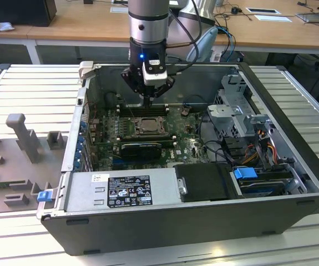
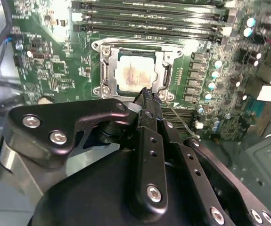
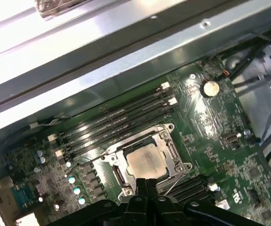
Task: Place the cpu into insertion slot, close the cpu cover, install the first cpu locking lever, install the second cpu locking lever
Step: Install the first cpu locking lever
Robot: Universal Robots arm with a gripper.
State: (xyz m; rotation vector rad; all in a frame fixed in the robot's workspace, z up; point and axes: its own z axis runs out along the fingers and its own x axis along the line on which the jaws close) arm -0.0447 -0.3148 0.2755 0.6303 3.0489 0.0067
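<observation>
1. Right now my claw [image 1: 148, 103] hangs inside the open computer case [image 1: 214, 221], which sits on the ribbed metal desk [image 1: 31, 83].
2. My fingers [image 2: 149, 127] are pressed together, and I see nothing pinched between them.
3. In the exterior view the cpu [image 1: 147, 126] lies at 6 o'clock from my claw tips, close below them. It sits flat in the insertion slot [image 1: 127, 128] on the green board.
4. In both wrist views the cpu cover [image 2: 161, 70] [image 3: 169, 151] lies down over the slot, and the pale chip shows through its cut-out centre.
5. In the second wrist view my tips are at one corner of the cover, with a thin wire lever [image 2: 176, 117] jutting out just beside them.
6. In the exterior view the memory slots [image 1: 128, 109] run at 12 o'clock from the slot, and a long black block [image 1: 141, 148] lies at 6 o'clock.
</observation>
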